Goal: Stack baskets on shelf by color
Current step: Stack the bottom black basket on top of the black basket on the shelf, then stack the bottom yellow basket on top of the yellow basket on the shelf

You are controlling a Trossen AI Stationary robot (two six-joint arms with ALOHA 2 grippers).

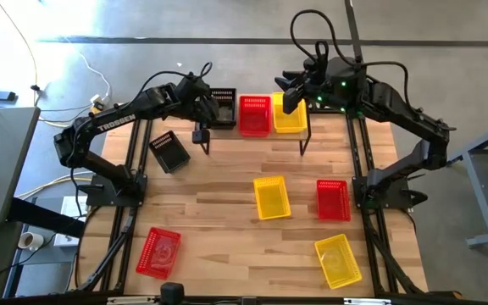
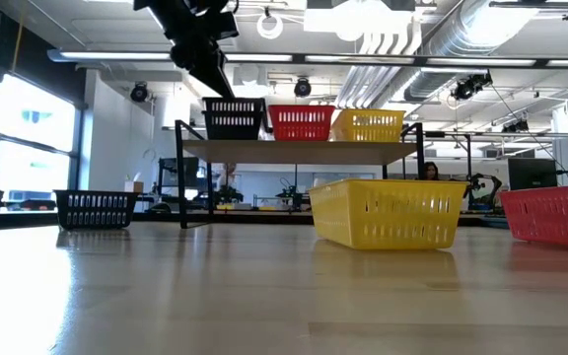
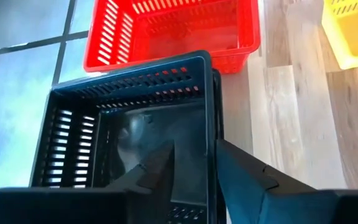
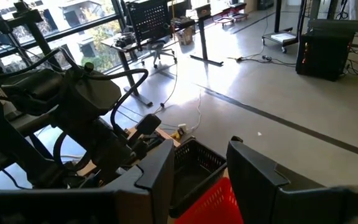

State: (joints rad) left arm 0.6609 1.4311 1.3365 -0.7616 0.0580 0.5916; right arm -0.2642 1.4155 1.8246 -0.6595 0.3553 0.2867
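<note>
Black mesh basket [image 1: 223,107] stands at the 9 o'clock end of the shelf [image 2: 299,151], with a red basket [image 1: 254,114] in the middle and a yellow basket [image 1: 289,112] at the 3 o'clock end. In the left wrist view a second black rim seems to sit just under the first one, so perhaps two are nested already, but I cannot be sure. The left gripper [image 3: 194,165] is above it, fingers spread apart with one on each side of the basket's wall, not pressing it; I judge this is the placing or letting go of a black basket. The right gripper [image 4: 199,163] hovers released above the shelf near the yellow one.

Next move probably needs the left arm to lift straight up, then go to the black basket on the table [image 1: 169,152] at about 7 o'clock from the shelf. Two yellow and two red ones also wait there. The shelf's legs are mostly hidden from above
</note>
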